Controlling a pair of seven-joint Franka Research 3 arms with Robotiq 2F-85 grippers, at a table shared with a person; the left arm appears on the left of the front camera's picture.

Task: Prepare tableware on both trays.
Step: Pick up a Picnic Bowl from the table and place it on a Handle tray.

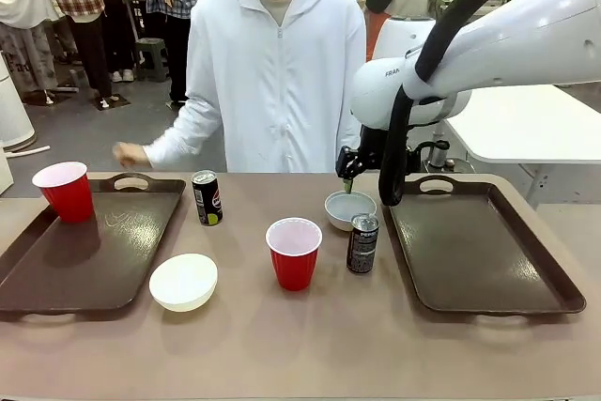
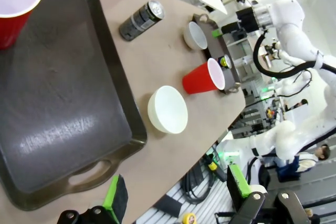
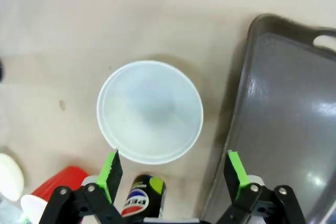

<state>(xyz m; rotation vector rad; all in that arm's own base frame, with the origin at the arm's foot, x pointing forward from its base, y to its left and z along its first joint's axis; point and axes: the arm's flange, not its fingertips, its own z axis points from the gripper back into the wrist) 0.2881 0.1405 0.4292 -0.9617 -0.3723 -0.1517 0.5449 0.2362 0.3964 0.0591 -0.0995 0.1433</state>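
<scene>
My right gripper (image 1: 349,180) hangs open just above a small whitish bowl (image 1: 349,208) next to the right tray (image 1: 470,251). In the right wrist view the bowl (image 3: 150,111) lies ahead of the open gripper (image 3: 173,169), beside the tray (image 3: 283,114). A black can (image 1: 362,242) and a red cup (image 1: 294,252) stand near it. The left tray (image 1: 103,251) holds another red cup (image 1: 64,191). A second bowl (image 1: 183,281) and can (image 1: 207,197) sit by that tray. My left gripper (image 2: 176,190) is open above the table's near edge, close to the left tray (image 2: 63,103).
A person in a white hooded jacket stands at the far side, one hand (image 1: 130,153) raised above the left tray's far end. My right arm's white body crosses over the right tray's far part. Bare tabletop stretches along the near edge.
</scene>
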